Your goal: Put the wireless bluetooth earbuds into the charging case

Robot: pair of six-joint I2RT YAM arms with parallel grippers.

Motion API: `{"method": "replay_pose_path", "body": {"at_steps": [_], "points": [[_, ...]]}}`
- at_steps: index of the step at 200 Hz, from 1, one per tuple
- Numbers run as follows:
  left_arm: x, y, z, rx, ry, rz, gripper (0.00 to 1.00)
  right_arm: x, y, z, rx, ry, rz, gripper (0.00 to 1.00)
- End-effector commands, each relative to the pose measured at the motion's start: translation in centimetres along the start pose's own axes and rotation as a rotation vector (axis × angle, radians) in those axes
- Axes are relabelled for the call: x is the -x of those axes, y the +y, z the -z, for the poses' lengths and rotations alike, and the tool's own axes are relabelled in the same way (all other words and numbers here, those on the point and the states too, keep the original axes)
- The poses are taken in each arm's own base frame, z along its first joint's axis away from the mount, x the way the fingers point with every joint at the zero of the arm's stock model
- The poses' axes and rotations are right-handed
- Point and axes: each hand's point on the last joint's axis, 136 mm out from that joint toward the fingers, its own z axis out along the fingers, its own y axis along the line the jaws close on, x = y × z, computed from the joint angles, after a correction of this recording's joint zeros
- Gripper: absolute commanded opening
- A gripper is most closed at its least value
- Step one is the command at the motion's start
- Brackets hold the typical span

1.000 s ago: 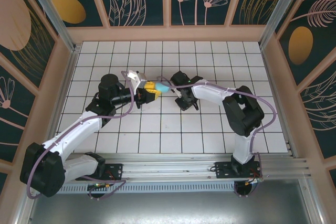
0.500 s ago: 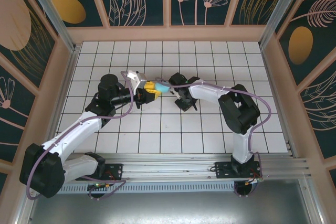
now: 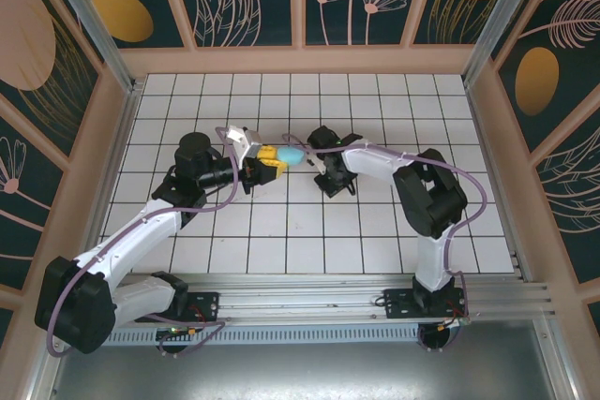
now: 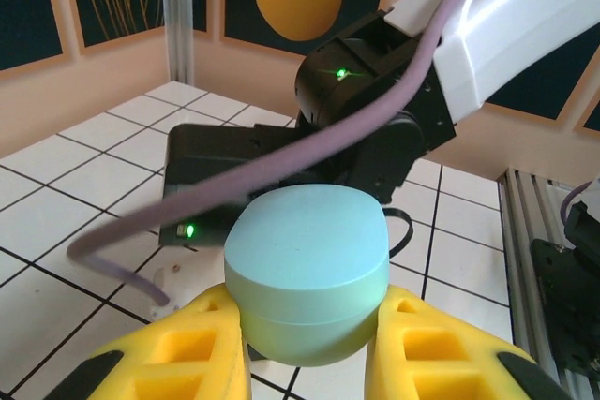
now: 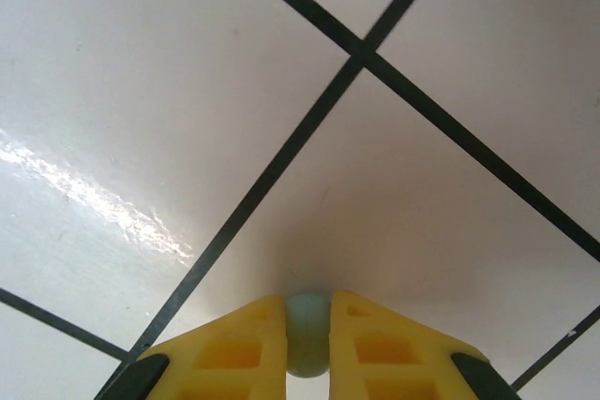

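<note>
**Earbud point(image 5: 307, 330) in right gripper point(image 5: 307, 351), charging case point(image 4: 309, 269) just to its left**

The teal earbud sits low, right at the white tiled table point(image 5: 141, 91). It is clamped between the right gripper's yellow fingers point(image 5: 246, 348). Both pads touch it, so log that as a closed grasp. The fingers hide most of it, so you can't read its long axis.

The teal charging case is up off the table, squeezed at its sides by your left gripper point(image 4: 309, 334). Its rounded end pokes out toward the right arm point(image 4: 375, 110). From above, the case lies just beside the right gripper, on that gripper's left and higher than the earbud.

The right arm carries the earbud, while the left only presents the case. Likely next step: lift the earbud, move it left and up to the case, then seat it.

One catch: from the left wrist the case shows a smooth shell with a seam and no open socket, so the lid looks shut. Check that before you go in. The part is tiny and will probably slip easily.
</note>
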Motion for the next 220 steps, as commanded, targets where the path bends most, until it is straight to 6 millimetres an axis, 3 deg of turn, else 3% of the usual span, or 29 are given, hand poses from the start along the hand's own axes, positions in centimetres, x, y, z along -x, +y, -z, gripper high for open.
{"method": "replay_pose_path", "body": {"at_steps": [1,20,25,45,68,93,113,143,170,220], "points": [[0.9,-0.5,0.4,-0.004,-0.021,-0.041,0.00,0.9,0.0,2.9,0.127,-0.092,-0.109,0.13],[0.9,-0.5,0.5,0.000,-0.023,-0.041,0.00,1.6,0.4,4.9,0.218,-0.168,-0.169,0.13],[0.9,-0.5,0.5,0.001,-0.024,-0.041,0.00,1.6,-0.7,5.5,0.230,-0.191,-0.212,0.13],[1.1,-0.5,0.6,0.004,-0.028,-0.044,0.00,2.0,-1.0,8.2,0.302,-0.285,-0.274,0.12],[1.5,-0.5,0.6,0.005,-0.032,-0.047,0.00,2.1,0.2,12.3,0.387,-0.385,-0.288,0.12],[2.0,-0.6,0.6,0.003,-0.037,-0.056,0.00,2.4,3.8,17.7,0.497,-0.492,-0.237,0.13],[2.2,-0.6,0.5,-0.003,-0.038,-0.059,0.00,2.3,8.4,21.9,0.608,-0.559,-0.141,0.14],[2.1,-0.6,0.3,-0.014,-0.035,-0.052,0.00,2.3,11.3,26.8,0.756,-0.647,-0.082,0.15],[2.0,-0.6,0.3,-0.020,-0.031,-0.044,0.00,2.6,12.2,28.8,0.809,-0.687,-0.045,0.16],[2.1,-0.9,0.4,-0.028,-0.033,-0.043,0.00,4.3,12.6,29.2,0.830,-0.702,-0.012,0.16]]}}
